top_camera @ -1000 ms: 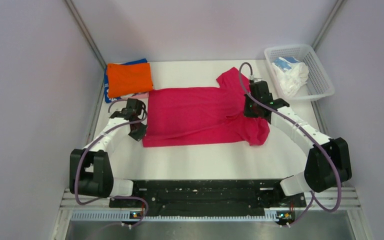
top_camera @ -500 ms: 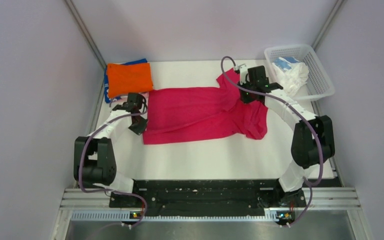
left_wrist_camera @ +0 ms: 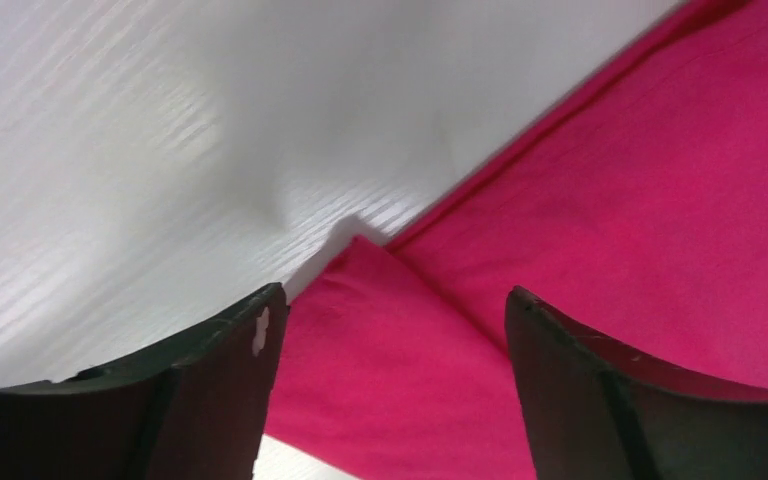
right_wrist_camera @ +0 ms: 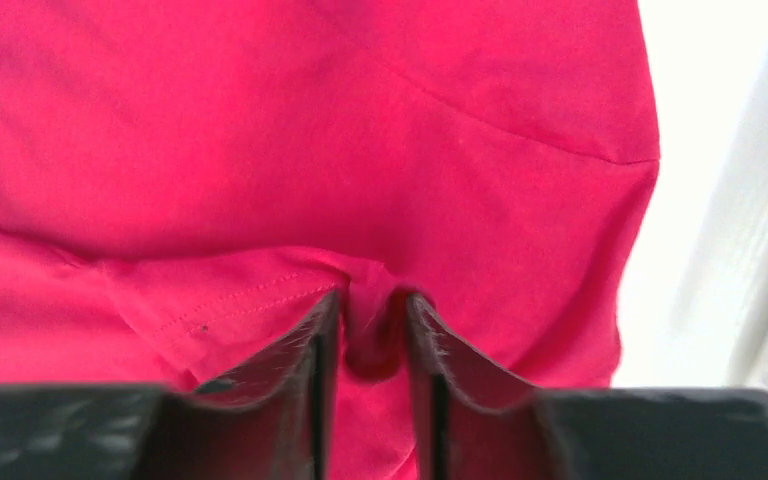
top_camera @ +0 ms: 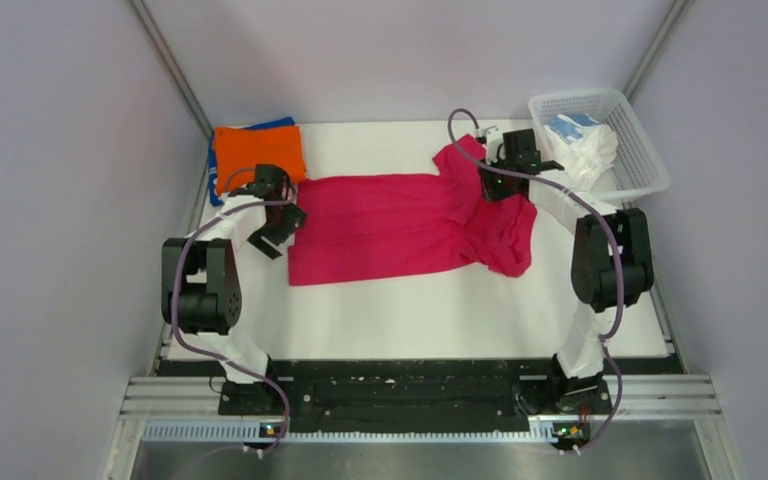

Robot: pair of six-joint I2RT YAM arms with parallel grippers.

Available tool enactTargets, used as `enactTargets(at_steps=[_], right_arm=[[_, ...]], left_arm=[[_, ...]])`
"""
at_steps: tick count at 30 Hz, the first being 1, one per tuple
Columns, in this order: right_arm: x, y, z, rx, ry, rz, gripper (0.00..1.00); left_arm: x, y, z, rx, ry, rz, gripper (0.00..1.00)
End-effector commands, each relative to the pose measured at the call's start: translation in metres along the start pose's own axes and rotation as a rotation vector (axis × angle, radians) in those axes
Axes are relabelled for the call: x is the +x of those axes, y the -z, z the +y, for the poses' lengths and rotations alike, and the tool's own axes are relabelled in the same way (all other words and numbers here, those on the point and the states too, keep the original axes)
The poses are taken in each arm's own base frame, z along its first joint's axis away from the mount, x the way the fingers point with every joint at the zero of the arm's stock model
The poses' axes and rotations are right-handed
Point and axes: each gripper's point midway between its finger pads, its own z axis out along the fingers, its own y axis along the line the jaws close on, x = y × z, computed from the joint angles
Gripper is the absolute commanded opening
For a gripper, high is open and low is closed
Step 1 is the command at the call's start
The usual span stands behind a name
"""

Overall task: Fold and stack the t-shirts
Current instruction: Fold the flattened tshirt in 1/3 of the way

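Your pink t-shirt (top_camera: pixel 400 225) lies spread on the table (top_camera: pixel 410 310). It is soft, light and floppy. Your left gripper (left_wrist_camera: pixel 395 300) is wide open over its folded corner, holding nothing. Your right gripper (right_wrist_camera: pixel 372 300) is letting go of a little bunch. Grab it by the corners.

Plain crimson-pink t-shirt (top_camera: pixel 400 225), orange t-shirt (top_camera: pixel 258 155), blue t-shirt (top_camera: pixel 276 123), white mesh basket (top_camera: pixel 648 152), white table (top_camera: pixel 410 320)

Near my bases the table (top_camera: pixel 410 310) lies bare, free passage. The crimson shirt (top_camera: pixel 390 225) fills the middle. The orange stack (top_camera: pixel 258 155) crowds behind my left pincer (top_camera: pixel 278 230); the basket (top_camera: pixel 648 165) seems close on my right.
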Motion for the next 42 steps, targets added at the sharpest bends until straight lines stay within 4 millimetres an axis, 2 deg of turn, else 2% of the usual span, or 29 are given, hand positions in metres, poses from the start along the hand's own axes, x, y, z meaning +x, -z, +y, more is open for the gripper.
enactTargets(at_steps=[1, 3, 5, 7, 8, 9, 11, 14, 17, 20, 22, 24, 26, 28, 31, 32, 36, 39, 40, 42], right_arm=[[-0.043, -0.007, -0.026, 0.105, -0.032, -0.092, 0.38], [-0.046, -0.001, -0.039, 0.186, -0.094, -0.080, 0.46], [-0.044, 0.014, -0.050, 0.281, -0.175, -0.077, 0.69], [-0.041, 0.031, -0.047, 0.298, -0.263, -0.098, 0.80], [-0.040, 0.041, -0.042, 0.283, -0.289, -0.115, 0.83], [-0.036, 0.051, -0.034, 0.263, -0.319, -0.127, 0.94], [-0.022, 0.068, -0.015, 0.204, -0.401, -0.141, 0.98], [0.021, 0.087, 0.024, 0.085, -0.526, -0.110, 0.99], [0.067, 0.098, 0.039, 0.120, -0.507, -0.031, 0.94], [0.110, 0.110, 0.034, 0.210, -0.490, 0.092, 0.86], [0.123, 0.107, 0.034, 0.211, -0.457, 0.100, 0.80], [0.131, 0.100, 0.053, 0.068, -0.331, 0.131, 0.73], [0.137, 0.093, 0.052, 0.041, -0.233, 0.173, 0.69], [0.137, 0.088, 0.050, 0.013, -0.124, 0.182, 0.69], [0.136, 0.079, 0.034, 0.063, -0.008, 0.155, 0.69], [0.134, 0.075, 0.031, 0.065, 0.030, 0.135, 0.66], [0.123, 0.067, 0.040, -0.015, 0.117, 0.079, 0.53], [0.128, 0.064, 0.042, -0.041, 0.141, 0.096, 0.48], [0.135, 0.063, 0.041, -0.040, 0.144, 0.128, 0.41], [0.147, 0.065, 0.035, -0.024, 0.147, 0.194, 0.16]], left_arm=[[-0.026, 0.014, -0.025, 0.059, -0.022, -0.053, 0.97], [-0.032, 0.025, -0.026, 0.067, -0.026, -0.076, 0.99], [-0.035, 0.038, -0.026, 0.084, -0.036, -0.090, 0.99], [-0.032, 0.050, -0.025, 0.109, -0.060, -0.081, 0.99], [-0.028, 0.055, -0.024, 0.125, -0.074, -0.072, 0.99], [-0.023, 0.060, -0.023, 0.151, -0.096, -0.060, 0.99], [-0.008, 0.066, -0.026, 0.212, -0.136, -0.026, 0.99], [0.025, 0.066, -0.036, 0.321, -0.193, 0.061, 0.99], [0.060, 0.057, -0.034, 0.350, -0.242, 0.148, 0.99], [0.086, 0.041, -0.024, 0.333, -0.282, 0.203, 0.99], [0.095, 0.030, -0.018, 0.322, -0.283, 0.229, 0.99], [0.099, 0.020, -0.013, 0.301, -0.278, 0.236, 0.99], [0.099, 0.013, -0.010, 0.277, -0.286, 0.235, 0.99], [0.099, 0.009, -0.007, 0.257, -0.297, 0.230, 0.99], [0.094, 0.003, 0.000, 0.219, -0.307, 0.203, 0.99], [0.092, 0.001, 0.003, 0.205, -0.309, 0.195, 0.99], [0.087, -0.004, 0.009, 0.175, -0.311, 0.185, 0.99], [0.084, -0.004, 0.012, 0.161, -0.313, 0.177, 0.99], [0.080, -0.006, 0.015, 0.144, -0.313, 0.157, 0.99], [0.076, -0.007, 0.018, 0.128, -0.315, 0.139, 0.99]])
